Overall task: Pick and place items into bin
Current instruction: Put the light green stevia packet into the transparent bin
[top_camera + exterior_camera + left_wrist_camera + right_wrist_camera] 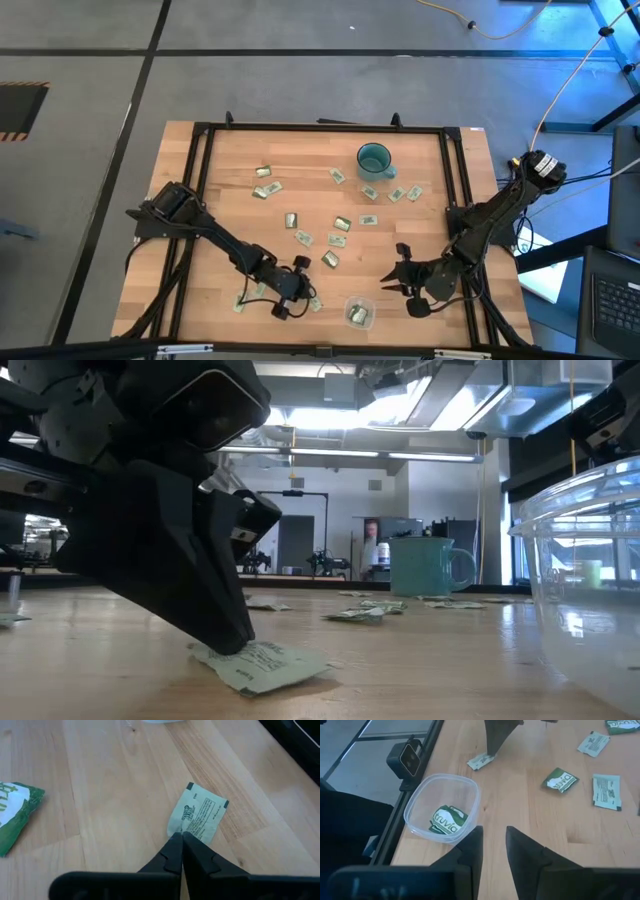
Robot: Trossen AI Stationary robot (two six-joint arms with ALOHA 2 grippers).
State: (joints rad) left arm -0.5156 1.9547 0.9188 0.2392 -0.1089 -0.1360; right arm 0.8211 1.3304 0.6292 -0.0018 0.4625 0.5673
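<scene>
Pale green and white packets (340, 224) lie scattered flat over the wooden table. My left gripper (303, 292) is at the near edge, its shut fingers pointing down at one packet (197, 812), which the low view shows too (265, 665). The clear bin (359, 312) stands just right of that spot, with a green and white packet (447, 822) lying in it. My right gripper (493, 840) hovers open to the right of the bin (442, 807), touching nothing. My left gripper is shut on the packet's near short edge (182, 831), pinching it between the two fingertips (235, 645). The fingers come slanting down from above. The rest of the packet lies flat on the table beyond the tips.
A teal mug (374, 158) stands at the table's far side, with packets around it. More packets lie left of my left gripper (12, 812) and near my right one (561, 779). A black frame rail (455, 180) runs along the table's sides. A small camera (409, 757) sits at the near edge.
</scene>
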